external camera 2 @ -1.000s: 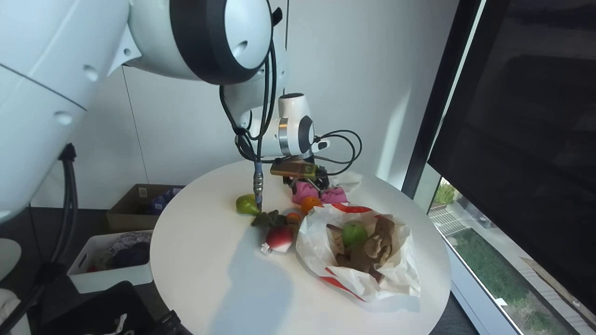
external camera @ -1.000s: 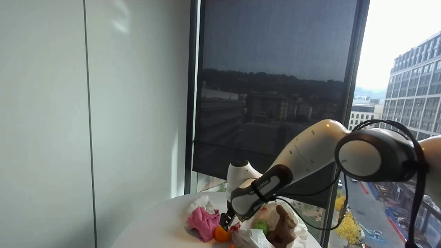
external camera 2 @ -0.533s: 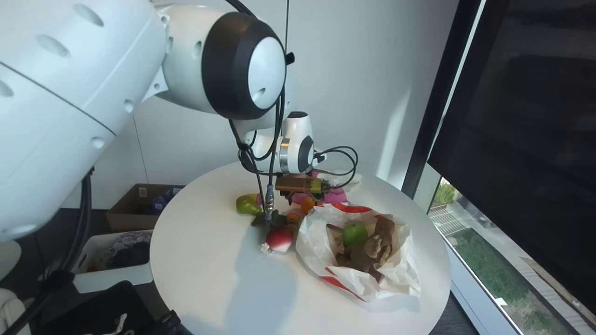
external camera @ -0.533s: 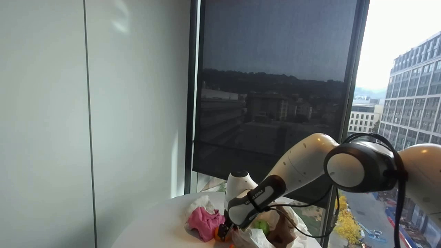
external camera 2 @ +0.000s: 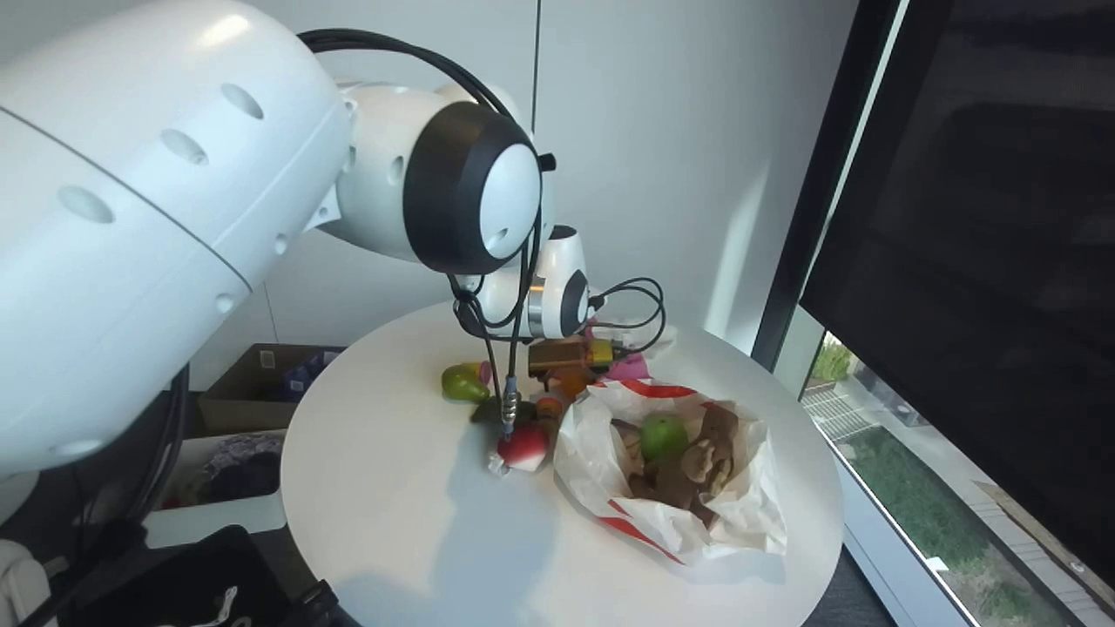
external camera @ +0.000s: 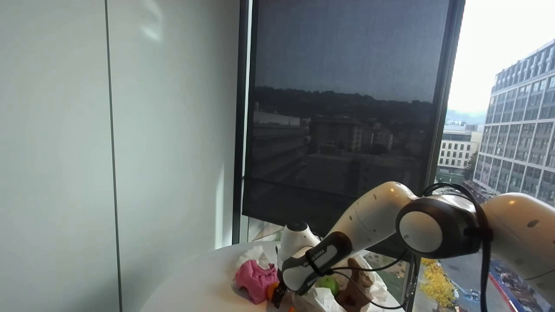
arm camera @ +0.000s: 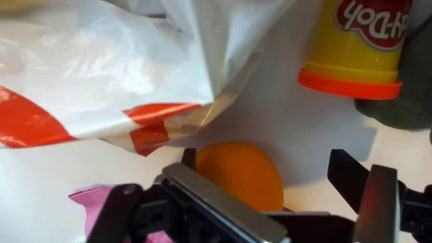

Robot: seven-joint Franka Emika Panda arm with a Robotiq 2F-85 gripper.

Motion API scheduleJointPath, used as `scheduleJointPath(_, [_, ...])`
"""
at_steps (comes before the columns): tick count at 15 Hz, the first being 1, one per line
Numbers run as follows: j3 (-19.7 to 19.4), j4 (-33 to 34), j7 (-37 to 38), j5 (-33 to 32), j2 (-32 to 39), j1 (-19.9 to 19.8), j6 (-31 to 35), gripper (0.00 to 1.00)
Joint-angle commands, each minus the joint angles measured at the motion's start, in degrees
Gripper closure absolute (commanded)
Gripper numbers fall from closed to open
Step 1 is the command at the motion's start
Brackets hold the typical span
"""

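The wrist view shows us the gripper [arm camera: 265, 159] spread wide, with an orange [arm camera: 241, 172] on the white table [arm camera: 37, 189] between its jaws, nearer one than the other; whether that jaw touches it we cannot tell. Just beside the orange we see a red-striped white bag [arm camera: 118, 74], with a yellow Play-Doh tub [arm camera: 357, 57] and a pink cloth [arm camera: 91, 205] near it. In an exterior view we find a green fruit [external camera 2: 663, 438] and a brown plush toy [external camera 2: 678, 486] inside the bag, a green pear [external camera 2: 462, 384] well apart.
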Motion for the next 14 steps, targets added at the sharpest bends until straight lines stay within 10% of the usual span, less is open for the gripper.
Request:
scheduleJointPath(1, [-0.6,5.3,-4.0,-1.7,3.5,0.4,0.9,0.0])
scheduleJointPath(7, [-0.4,8.7,-6.6,-2.1,7.0,0.0,1.2,0.0])
scheduleJointPath(8, [-0.1,9.4,-6.9,-1.9,7.6,-0.1,1.4,0.25])
scheduleJointPath(14, [-1.6,8.7,-5.2,-2.7,4.8,1.3,2.0,0.45])
